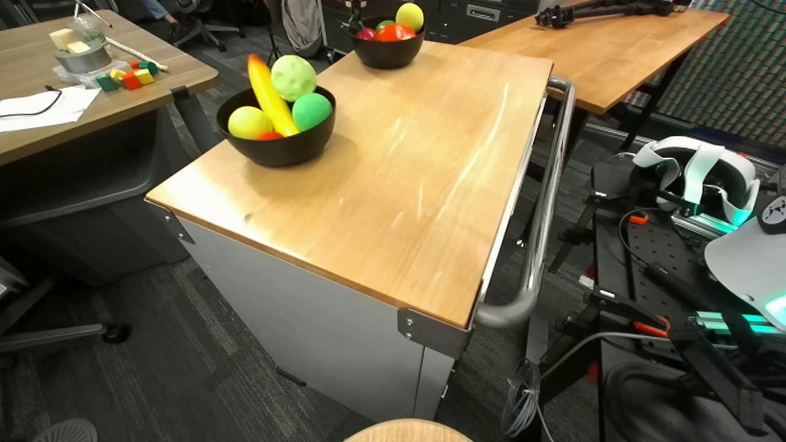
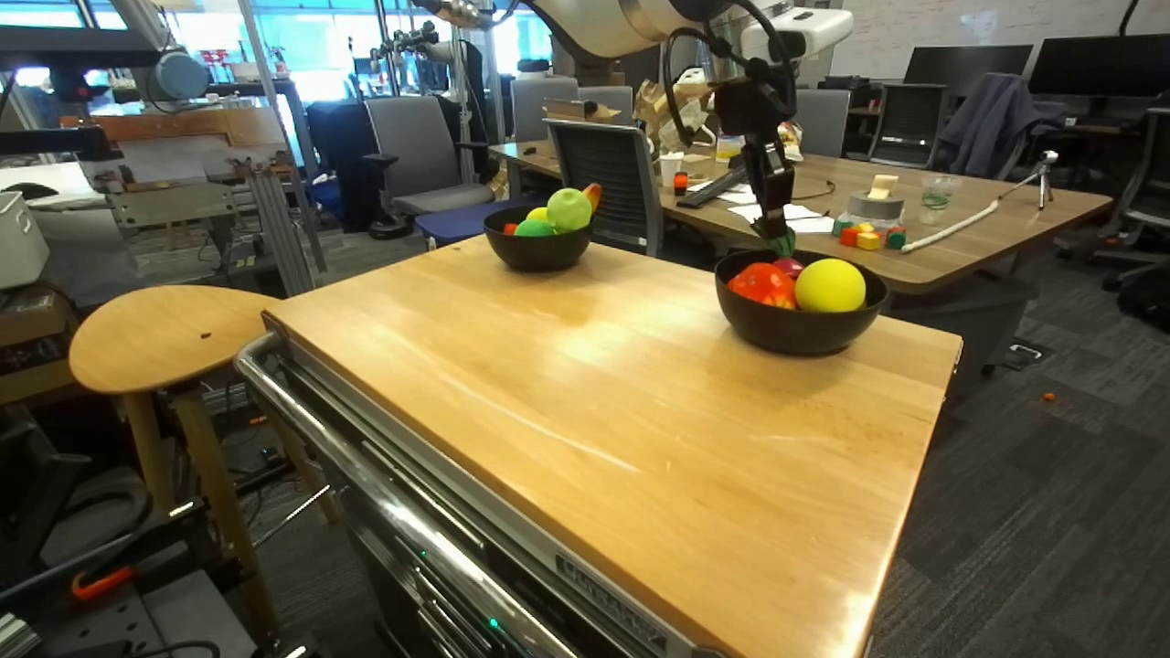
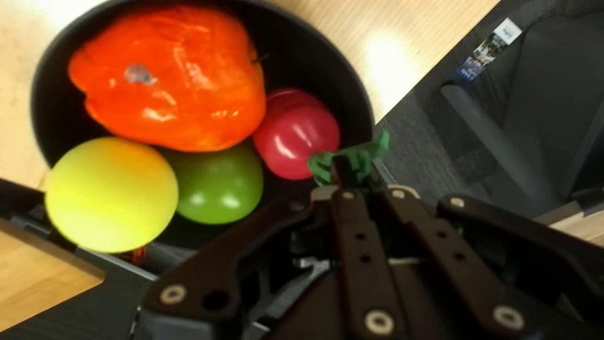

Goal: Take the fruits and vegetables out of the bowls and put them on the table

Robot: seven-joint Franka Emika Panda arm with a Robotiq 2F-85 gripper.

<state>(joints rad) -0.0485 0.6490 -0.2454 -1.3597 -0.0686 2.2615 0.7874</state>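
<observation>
Black metal gripper [image 3: 358, 174], lower right in the wrist view, is closed on the green leaves [image 3: 363, 153] of a glossy magenta radish [image 3: 298, 134] in a round black bowl [image 3: 325, 61]. No produce is yet set on the light wooden table [image 1: 381, 202]; a matching black bowl [image 1: 288, 153], upper left in an exterior view, is likewise unemptied.

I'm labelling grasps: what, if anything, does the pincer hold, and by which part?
The pincer is shut on the pinkish-red radish-like vegetable, holding it by its green leaves.

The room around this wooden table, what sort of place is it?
Probably a robotics lab in an office-like room: a white robot arm, a VR-style headset and desk monitors suggest it.
</observation>
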